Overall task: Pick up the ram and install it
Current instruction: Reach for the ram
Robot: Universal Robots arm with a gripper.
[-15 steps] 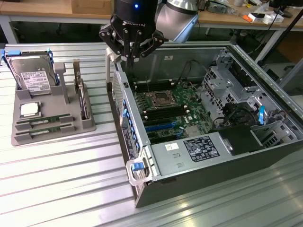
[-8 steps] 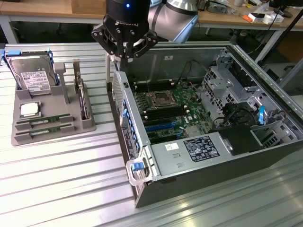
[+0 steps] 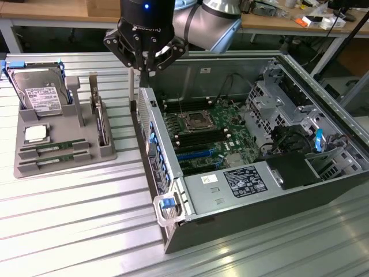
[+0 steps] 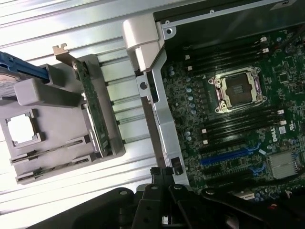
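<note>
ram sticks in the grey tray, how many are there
2. Both long, thin green ram sticks sit in the grey plastic tray, in neighbouring slots: one stick beside the square silver CPU chip, the other one slot further from it. Others may be hidden.

A ribbed, silvery metal table (image 3: 86,202) carries two things directly on its surface: a gray moulded holder tray (image 3: 57,168) near its edge at the exterior view's left, and just beside it a large open computer case (image 3: 259,214) lying toward the exterior view's right.
</note>
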